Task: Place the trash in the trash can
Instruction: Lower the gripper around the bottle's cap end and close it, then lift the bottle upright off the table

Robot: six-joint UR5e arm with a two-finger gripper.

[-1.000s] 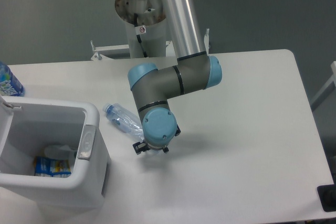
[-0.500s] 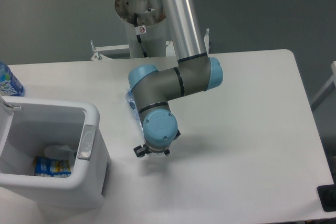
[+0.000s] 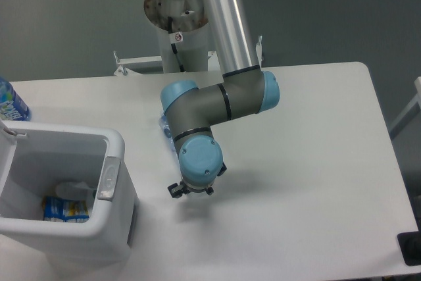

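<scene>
While the arm hides most of the bottle [image 3: 164,128], the pincer [image 3: 191,191] — grip state indiscernible — hangs over the table [image 3: 316,162].

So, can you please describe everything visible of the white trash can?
The trash can is a white rectangular plastic bin with a thick rounded rim, standing upright and open at the table's front left corner. A grey latch panel sits on its right wall. Inside lie a blue printed packet and something white and crumpled. The gripper is apart from it.

white trash can [image 3: 66,137], grey latch [image 3: 108,178]
</scene>
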